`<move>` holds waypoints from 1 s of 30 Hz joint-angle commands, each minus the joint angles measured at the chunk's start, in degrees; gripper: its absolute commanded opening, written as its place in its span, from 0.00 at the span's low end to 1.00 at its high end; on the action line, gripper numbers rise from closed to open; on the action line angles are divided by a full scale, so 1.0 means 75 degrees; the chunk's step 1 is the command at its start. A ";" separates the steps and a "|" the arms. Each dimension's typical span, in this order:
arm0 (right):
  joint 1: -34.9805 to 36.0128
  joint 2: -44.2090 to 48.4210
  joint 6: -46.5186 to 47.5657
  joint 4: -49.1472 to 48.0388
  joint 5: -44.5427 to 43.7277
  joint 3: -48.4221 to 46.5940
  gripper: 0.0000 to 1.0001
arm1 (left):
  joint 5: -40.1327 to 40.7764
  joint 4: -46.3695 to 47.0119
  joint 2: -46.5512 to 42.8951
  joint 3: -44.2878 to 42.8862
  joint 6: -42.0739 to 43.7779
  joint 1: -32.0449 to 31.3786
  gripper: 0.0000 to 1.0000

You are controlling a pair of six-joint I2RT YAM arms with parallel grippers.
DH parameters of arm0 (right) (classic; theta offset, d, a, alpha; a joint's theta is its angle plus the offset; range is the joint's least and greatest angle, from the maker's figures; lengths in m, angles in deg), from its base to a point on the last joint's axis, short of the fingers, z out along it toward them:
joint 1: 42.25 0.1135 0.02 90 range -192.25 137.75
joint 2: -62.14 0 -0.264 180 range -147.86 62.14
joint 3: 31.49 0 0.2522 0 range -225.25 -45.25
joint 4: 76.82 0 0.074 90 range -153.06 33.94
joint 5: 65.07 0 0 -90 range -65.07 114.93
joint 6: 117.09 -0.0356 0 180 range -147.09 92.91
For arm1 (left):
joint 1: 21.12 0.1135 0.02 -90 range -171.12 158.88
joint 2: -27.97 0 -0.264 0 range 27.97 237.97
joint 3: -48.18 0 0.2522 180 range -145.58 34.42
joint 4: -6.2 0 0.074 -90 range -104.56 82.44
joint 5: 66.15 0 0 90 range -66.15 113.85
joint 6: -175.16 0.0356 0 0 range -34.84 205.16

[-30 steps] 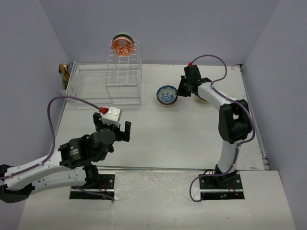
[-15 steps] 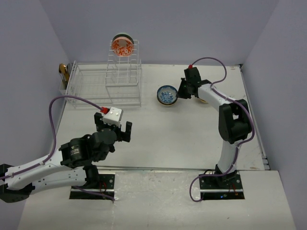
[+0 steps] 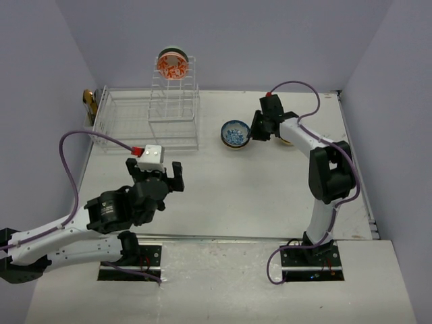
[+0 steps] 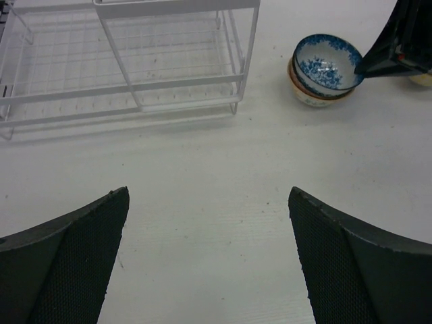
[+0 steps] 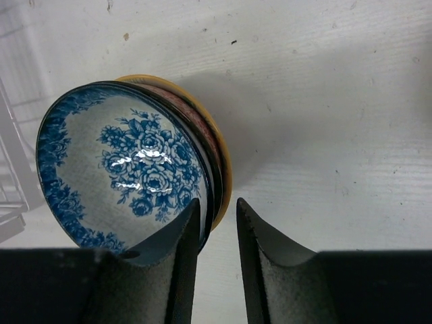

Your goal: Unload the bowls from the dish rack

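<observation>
Right hand (image 5: 217, 216), fingers (image 5: 175, 263) slightly apart astride the rim of the blue bowl (image 5: 128, 169) directly beneath it, grip undeterminable; bowl nested atop a stack (image 5: 221, 169) on the table (image 5: 337, 101); hazard: a finger snagging that rim on withdrawal could tip the stack.

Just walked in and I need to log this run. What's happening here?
The right hand has its fingers either side of the rim of a blue floral bowl, which sits on other bowls stacked on the table beside the dish rack; whether it grips is unclear. The left hand hangs wide open in front of the rack. An orange-patterned bowl atop the rack's tower is not yet unloaded.
</observation>
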 commanded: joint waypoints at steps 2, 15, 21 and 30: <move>-0.0053 0.0968 0.0164 0.0377 -0.0134 -0.0663 0.32 | 0.0669 0.0552 0.0394 -0.0924 -0.0995 0.0003 1.00; -0.0182 0.3581 0.0563 0.0753 0.0732 -0.0420 0.57 | -0.4363 0.3320 0.3204 -0.3735 -0.1963 0.4352 1.00; -0.0205 0.4858 0.0668 0.0730 0.1142 0.0575 0.61 | -0.6653 0.4115 0.5104 -0.5154 -0.4146 0.6200 1.00; -0.0334 0.6687 0.0329 -0.0008 0.2607 0.2323 0.63 | -0.5462 0.4866 0.6605 -0.5765 -0.6151 0.6729 1.00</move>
